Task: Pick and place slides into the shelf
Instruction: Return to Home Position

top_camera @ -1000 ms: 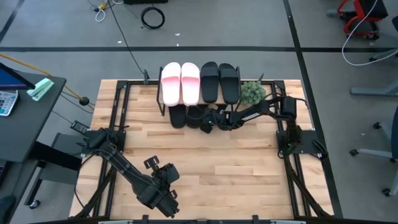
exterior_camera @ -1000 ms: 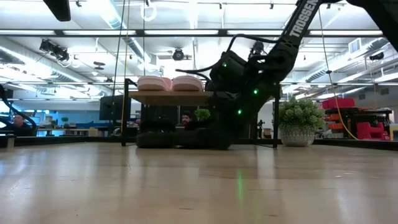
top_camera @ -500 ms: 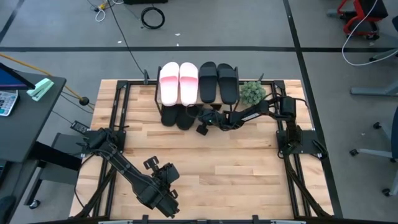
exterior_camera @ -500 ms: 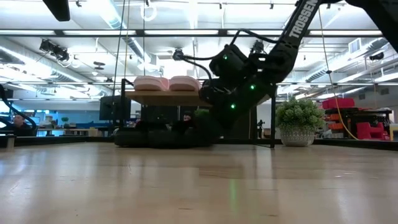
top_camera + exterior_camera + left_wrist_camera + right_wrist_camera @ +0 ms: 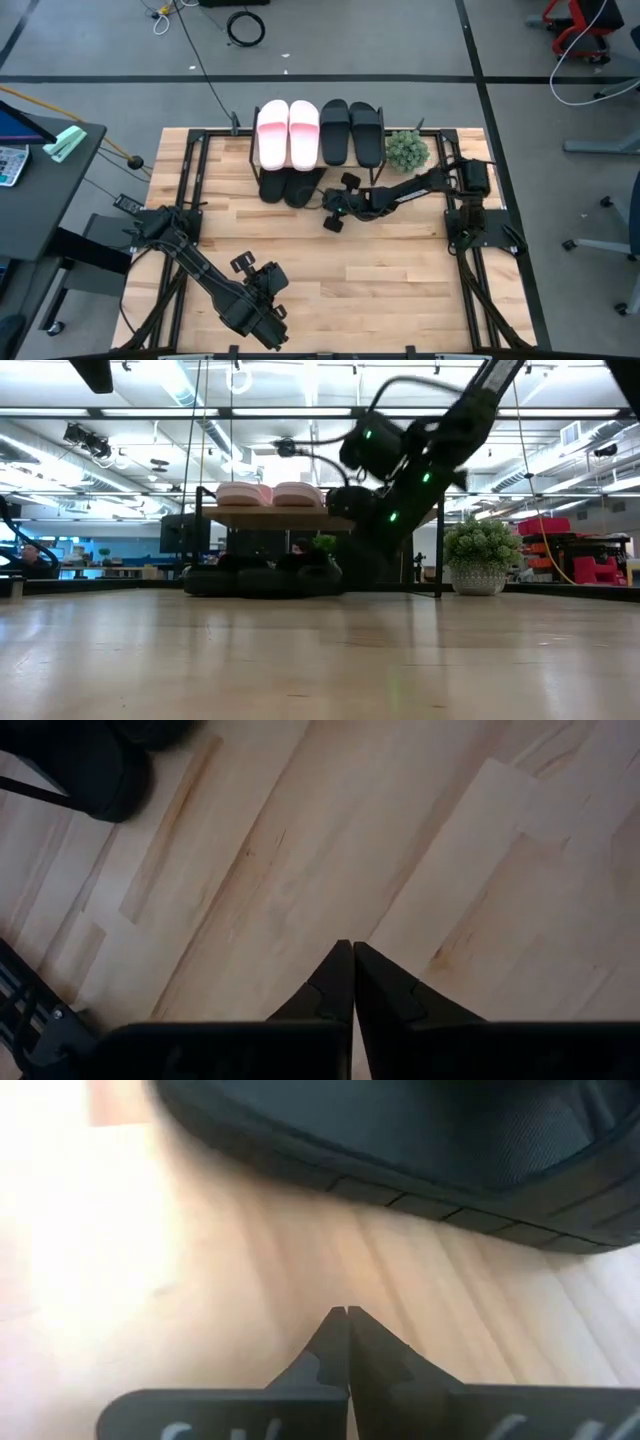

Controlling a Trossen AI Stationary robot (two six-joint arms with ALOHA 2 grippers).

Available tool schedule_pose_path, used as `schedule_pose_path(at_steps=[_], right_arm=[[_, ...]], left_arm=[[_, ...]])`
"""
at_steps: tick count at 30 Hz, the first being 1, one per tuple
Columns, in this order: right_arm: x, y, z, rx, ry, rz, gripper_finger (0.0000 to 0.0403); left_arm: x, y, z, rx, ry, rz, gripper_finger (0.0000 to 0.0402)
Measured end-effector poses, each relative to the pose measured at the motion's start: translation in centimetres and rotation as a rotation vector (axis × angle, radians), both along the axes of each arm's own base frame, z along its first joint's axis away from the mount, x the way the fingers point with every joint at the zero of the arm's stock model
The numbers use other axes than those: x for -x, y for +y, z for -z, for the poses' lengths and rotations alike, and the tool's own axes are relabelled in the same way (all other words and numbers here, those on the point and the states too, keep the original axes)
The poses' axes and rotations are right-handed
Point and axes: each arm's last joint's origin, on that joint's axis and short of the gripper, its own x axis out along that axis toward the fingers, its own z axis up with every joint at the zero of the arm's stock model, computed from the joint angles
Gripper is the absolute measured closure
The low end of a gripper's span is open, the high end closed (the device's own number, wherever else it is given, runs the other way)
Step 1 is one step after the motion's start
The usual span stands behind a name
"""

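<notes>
Right gripper [image 5: 346,1315], closed and empty beside the black slides [image 5: 290,187] under the shelf [image 5: 270,517] at the counter's [image 5: 380,270] far edge, should lift clear before swinging home; left gripper [image 5: 352,948] waits closed near the front edge.

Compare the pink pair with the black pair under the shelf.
Colour: the pink pair is pale pink, the black pair plain black.
Level: the pink pair lies on the shelf top board; the black pair sits on the table beneath it.
From above, the pink pair shows whole, the black pair only partly.
Both lie side by side.
</notes>
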Motion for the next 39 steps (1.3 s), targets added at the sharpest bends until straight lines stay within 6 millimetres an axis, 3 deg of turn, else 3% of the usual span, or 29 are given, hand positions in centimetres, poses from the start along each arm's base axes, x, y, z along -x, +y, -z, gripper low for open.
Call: schedule_pose_path(at_steps=[6,10,13,17,22,26,31,35,39], right_arm=[[1.7,5.4,-4.7,-0.070,-0.012,-0.099,0.0402],[4.9,9.5,-9.9,-0.102,-0.045,-0.232,0.0391],[8.2,11.5,-14.4,-0.113,-0.133,-0.328,0.0387],[13.6,12.6,-20.0,-0.182,-0.307,-0.427,0.0387],[20.1,11.9,-24.2,-0.318,-0.474,-0.478,0.0388],[23.3,11.2,-25.0,-0.340,-0.493,-0.536,0.0386],[24.2,11.1,-22.7,-0.332,-0.454,-0.549,0.0389],[24.8,10.7,-20.7,-0.345,-0.453,-0.533,0.0388],[26.7,9.5,-21.0,-0.357,-0.543,-0.554,0.0387]], left_arm=[[0.0,0.0,0.0,-0.006,0.013,0.029,0.0396],[0.1,0.2,-0.2,-0.056,0.038,0.113,0.0385],[-0.1,0.5,-0.6,-0.183,-0.036,0.171,0.0379],[-0.5,2.1,-2.3,-0.328,-0.098,0.247,0.0388],[1.3,6.6,-8.1,-0.271,-0.219,0.190,0.0397],[5.4,9.7,-13.2,-0.185,-0.378,0.152,0.0381],[11.8,13.0,-18.0,-0.134,-0.611,0.134,0.0367],[15.9,15.0,-20.1,-0.091,-0.765,0.130,0.0369],[17.0,14.9,-20.5,-0.133,-0.804,0.190,0.0376]])
